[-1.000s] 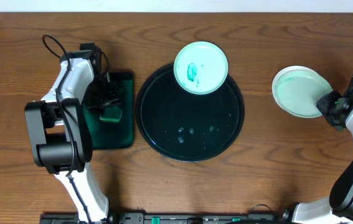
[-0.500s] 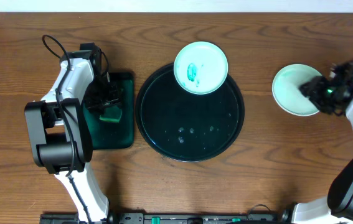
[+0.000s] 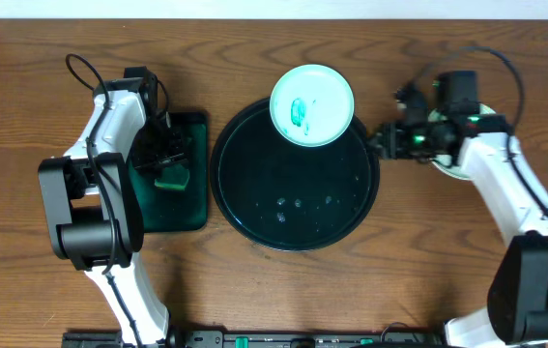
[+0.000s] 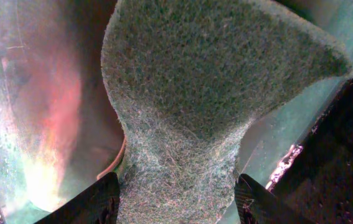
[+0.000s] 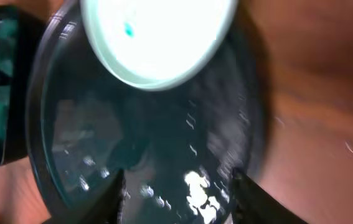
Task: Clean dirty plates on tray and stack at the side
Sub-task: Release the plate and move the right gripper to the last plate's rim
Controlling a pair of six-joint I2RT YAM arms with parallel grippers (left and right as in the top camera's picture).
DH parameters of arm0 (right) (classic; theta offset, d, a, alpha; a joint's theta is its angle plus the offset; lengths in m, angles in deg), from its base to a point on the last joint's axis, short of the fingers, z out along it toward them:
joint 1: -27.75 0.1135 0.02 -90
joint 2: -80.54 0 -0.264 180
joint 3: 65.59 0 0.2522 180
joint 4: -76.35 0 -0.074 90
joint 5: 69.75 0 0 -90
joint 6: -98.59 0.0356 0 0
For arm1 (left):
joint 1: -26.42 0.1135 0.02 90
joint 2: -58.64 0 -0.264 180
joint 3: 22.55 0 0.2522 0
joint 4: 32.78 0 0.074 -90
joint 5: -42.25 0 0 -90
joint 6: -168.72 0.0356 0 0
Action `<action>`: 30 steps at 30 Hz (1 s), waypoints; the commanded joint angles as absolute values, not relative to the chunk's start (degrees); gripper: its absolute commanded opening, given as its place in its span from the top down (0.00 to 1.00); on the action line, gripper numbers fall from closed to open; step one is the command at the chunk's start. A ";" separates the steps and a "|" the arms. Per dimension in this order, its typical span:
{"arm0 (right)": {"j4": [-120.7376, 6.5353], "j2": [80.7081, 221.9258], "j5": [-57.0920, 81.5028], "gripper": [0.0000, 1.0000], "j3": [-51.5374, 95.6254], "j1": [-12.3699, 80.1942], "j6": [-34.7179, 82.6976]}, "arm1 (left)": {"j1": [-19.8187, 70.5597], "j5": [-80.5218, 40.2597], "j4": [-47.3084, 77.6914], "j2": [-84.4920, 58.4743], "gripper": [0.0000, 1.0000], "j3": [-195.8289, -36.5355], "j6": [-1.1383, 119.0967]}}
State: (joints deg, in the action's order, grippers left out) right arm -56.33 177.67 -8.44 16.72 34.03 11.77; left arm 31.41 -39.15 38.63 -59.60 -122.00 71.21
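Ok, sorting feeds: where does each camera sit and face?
Overhead: above the table, looking straight down; both arms show.
Left wrist: on the left arm, facing the sponge pinched in the left gripper.
Right wrist: on the right arm, facing the tray and smeared plate; open right gripper at bottom.
Shared: overhead and right wrist both show tray and plate.

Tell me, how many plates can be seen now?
2. A smeared plate sits at the far edge of the tray. A second plate lies right of the tray, mostly hidden under the right arm; more may be stacked there, unseen.
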 commanded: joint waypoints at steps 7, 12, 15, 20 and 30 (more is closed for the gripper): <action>-70.01 181.80 -0.79 0.29 16.57 37.90 13.48 | 31.44 -39.43 38.81 -59.03 0.40 -121.65 70.90; -74.14 187.70 -1.62 0.30 16.57 37.70 12.36 | 31.44 -39.43 38.81 -59.03 0.40 -121.65 70.90; -77.59 191.28 -2.56 0.30 16.57 37.94 12.36 | 31.44 -39.43 38.87 -59.03 0.40 -121.65 70.90; -83.47 194.50 -2.52 0.29 16.57 38.14 13.35 | 31.44 -39.43 39.29 -59.03 0.40 -121.65 70.90; -94.05 199.83 -2.27 0.36 16.57 40.09 14.59 | 31.44 -39.43 39.49 -59.03 0.40 -121.65 70.90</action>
